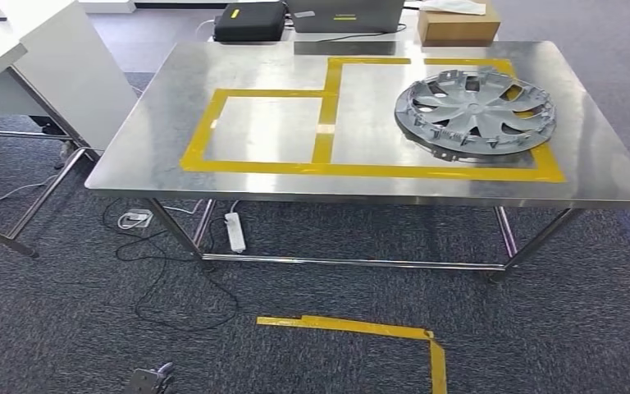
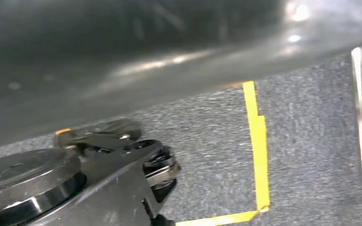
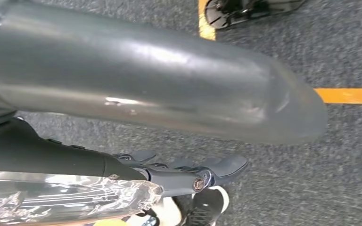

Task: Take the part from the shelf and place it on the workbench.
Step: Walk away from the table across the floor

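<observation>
A grey wheel cover (image 1: 476,111) lies flat on the steel workbench (image 1: 164,123), inside the right-hand rectangle of yellow tape (image 1: 328,168). The smaller taped rectangle to its left holds nothing. Both my arms hang low, well short of the bench. A bit of my left hand (image 1: 151,381) shows at the bottom edge of the head view. The left wrist view has that hand (image 2: 136,61) as dark jointed fingers over carpet, nothing in it. My right hand (image 3: 188,172) hangs over the floor, its dark fingers stretched out and holding nothing.
A white cabinet (image 1: 66,66) stands left of the bench. At the bench's far edge are a black case (image 1: 250,20), a grey box (image 1: 344,15) and a cardboard box (image 1: 458,25). A power strip (image 1: 235,231) and cables lie under it. Yellow floor tape (image 1: 361,328) marks the carpet.
</observation>
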Robot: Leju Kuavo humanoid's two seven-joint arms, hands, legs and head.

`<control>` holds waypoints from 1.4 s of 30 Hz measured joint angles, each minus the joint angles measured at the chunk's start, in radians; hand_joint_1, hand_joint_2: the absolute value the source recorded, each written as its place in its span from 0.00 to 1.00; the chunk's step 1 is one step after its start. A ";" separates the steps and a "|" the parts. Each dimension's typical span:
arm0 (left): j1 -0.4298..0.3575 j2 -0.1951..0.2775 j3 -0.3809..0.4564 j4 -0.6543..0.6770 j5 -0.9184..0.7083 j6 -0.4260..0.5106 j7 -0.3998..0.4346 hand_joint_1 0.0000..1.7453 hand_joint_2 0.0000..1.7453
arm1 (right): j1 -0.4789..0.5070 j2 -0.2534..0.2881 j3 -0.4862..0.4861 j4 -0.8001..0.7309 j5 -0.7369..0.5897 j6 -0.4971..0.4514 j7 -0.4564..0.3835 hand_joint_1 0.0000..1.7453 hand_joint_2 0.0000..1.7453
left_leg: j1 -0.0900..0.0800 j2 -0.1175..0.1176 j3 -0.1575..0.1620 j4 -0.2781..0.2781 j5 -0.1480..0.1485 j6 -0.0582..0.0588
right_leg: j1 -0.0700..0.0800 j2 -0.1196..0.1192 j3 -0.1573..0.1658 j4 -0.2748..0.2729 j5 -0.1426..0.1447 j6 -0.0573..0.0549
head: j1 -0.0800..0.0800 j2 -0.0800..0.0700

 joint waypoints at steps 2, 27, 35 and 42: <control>0.001 0.000 0.002 0.000 -0.001 0.000 0.000 0.00 0.00 | 0.000 0.000 0.000 0.000 0.003 0.002 0.000 0.00 0.00 | 0.002 0.000 0.061 -0.043 0.035 0.003 | 0.000 0.001 -0.027 0.006 0.016 0.002 | 0.000 0.000; -0.001 -0.002 0.019 0.017 -0.058 0.029 0.000 0.00 0.00 | -0.004 0.003 -0.029 0.001 -0.017 0.068 -0.051 0.00 0.00 | -0.007 -0.001 0.048 -0.210 0.121 0.014 | 0.004 -0.002 0.074 -0.020 -0.051 -0.001 | 0.003 0.000; -0.003 -0.005 0.032 0.024 -0.062 0.029 0.000 0.00 0.00 | -0.004 0.005 -0.050 -0.004 -0.016 0.077 -0.055 0.00 0.00 | 0.004 -0.006 0.194 -0.200 0.084 0.011 | 0.007 -0.002 -0.035 0.018 0.021 0.005 | -0.001 0.000; -0.004 -0.006 0.035 0.027 -0.063 0.029 0.000 0.00 0.00 | -0.001 0.007 -0.056 -0.005 -0.015 0.079 -0.056 0.00 0.00 | 0.000 -0.002 0.209 -0.318 0.110 0.059 | 0.005 0.002 -0.091 0.087 -0.028 0.044 | 0.003 0.000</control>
